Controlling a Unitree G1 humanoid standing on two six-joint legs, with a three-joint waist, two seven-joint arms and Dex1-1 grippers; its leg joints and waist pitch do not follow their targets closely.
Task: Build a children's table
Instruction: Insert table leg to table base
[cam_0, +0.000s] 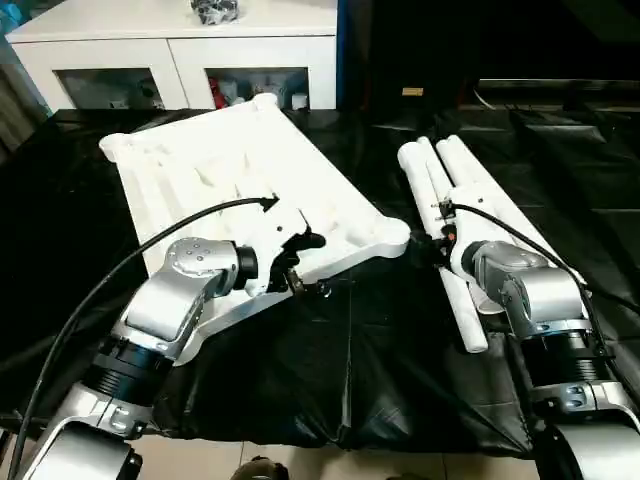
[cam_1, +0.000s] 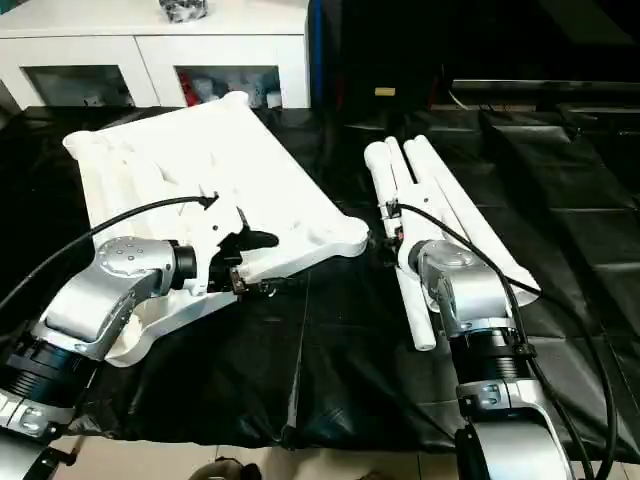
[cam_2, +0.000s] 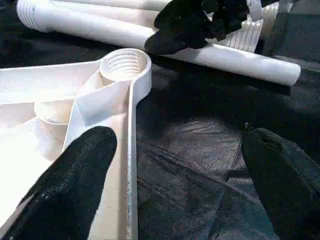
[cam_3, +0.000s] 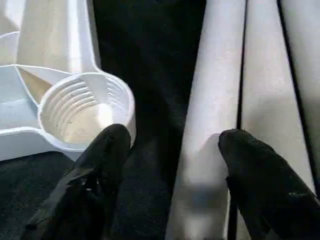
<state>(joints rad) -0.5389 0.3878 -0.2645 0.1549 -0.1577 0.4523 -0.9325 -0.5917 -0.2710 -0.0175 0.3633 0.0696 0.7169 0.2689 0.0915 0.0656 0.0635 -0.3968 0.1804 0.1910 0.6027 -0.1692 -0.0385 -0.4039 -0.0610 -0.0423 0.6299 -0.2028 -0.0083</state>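
The children's table (cam_0: 235, 185) lies unbuilt on the black-sheeted tabletop (cam_0: 350, 360). Its largest part, the white plastic rectangular panel (cam_0: 200, 170), rests underside up and skewed on the robot's left half of the surface, showing its ribs and a rounded socket at each corner. Close by to the right, the long white tapered tubular legs (cam_0: 455, 195) lie side by side in a bundle, touching one another, with coarse screw ridges at one end. The near right corner socket (cam_3: 85, 110) is open and ridged inside, so a leg probably screws in rather than pushing home. None is fitted yet, so the job looks barely begun. The step in hand looks like fetching the first leg. The right tool (cam_3: 170, 145) hangs low between that socket and the nearest leg with its fingers spread and nothing between them. One finger (cam_3: 250, 175) sits over the leg itself. It should straddle that one tube alone, close around its middle, and lift without rolling the neighbours. The left tool (cam_2: 180, 145) is spread wide too and holds nothing. One finger (cam_2: 75, 170) hovers over the panel's near rim, well placed to steady the panel while the leg is turned upright into the socket.
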